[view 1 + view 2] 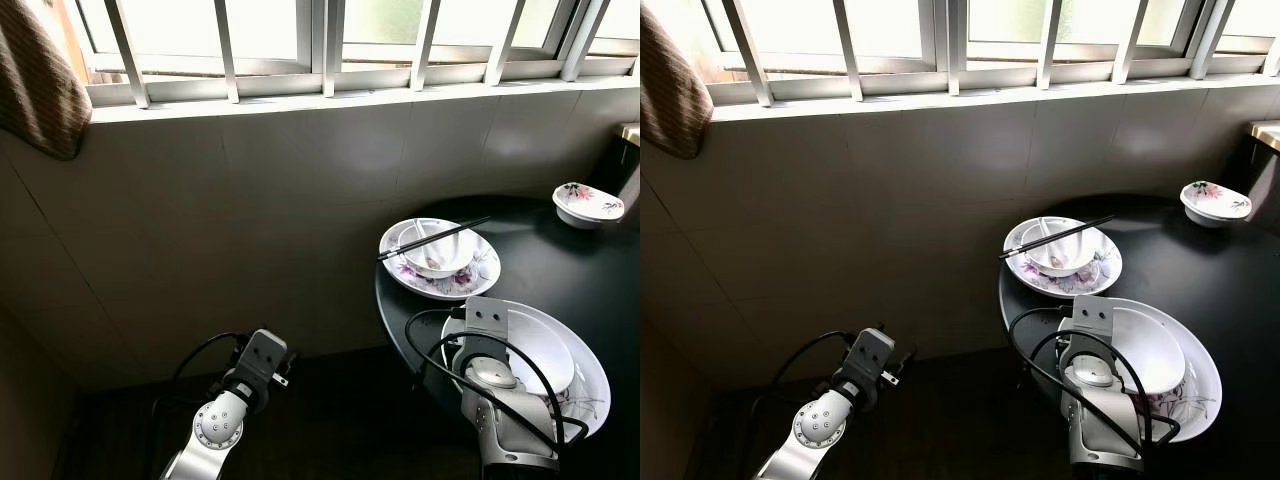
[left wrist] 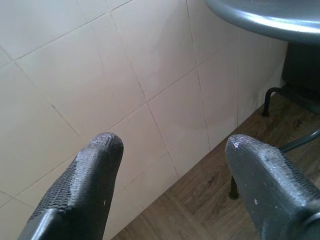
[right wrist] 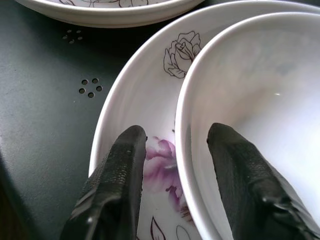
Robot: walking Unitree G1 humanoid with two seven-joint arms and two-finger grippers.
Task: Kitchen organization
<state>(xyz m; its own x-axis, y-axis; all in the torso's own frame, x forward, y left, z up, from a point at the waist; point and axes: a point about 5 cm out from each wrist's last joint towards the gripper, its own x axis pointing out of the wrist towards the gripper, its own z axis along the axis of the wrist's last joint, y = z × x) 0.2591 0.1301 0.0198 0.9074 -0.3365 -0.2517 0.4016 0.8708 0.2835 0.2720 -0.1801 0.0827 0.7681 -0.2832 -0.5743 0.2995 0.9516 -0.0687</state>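
A large white flowered plate [image 1: 600,385] lies at the near edge of the round black table [image 1: 560,270], with a plain white bowl [image 1: 545,350] inside it. My right gripper [image 3: 177,145] is open and straddles that bowl's [image 3: 260,100] rim. One finger rests over the plate [image 3: 145,90] and the other inside the bowl, with a small gap on each side of the rim. My left gripper [image 2: 170,145] hangs open and empty beside the tiled wall, about level with the table top.
Further back a flowered plate [image 1: 480,280] holds a small bowl [image 1: 440,250] with black chopsticks [image 1: 435,238] across it. A small flowered bowl [image 1: 588,203] sits at the far right. A barred window runs above the tiled wall, with a brown cloth [image 1: 35,85] at the left.
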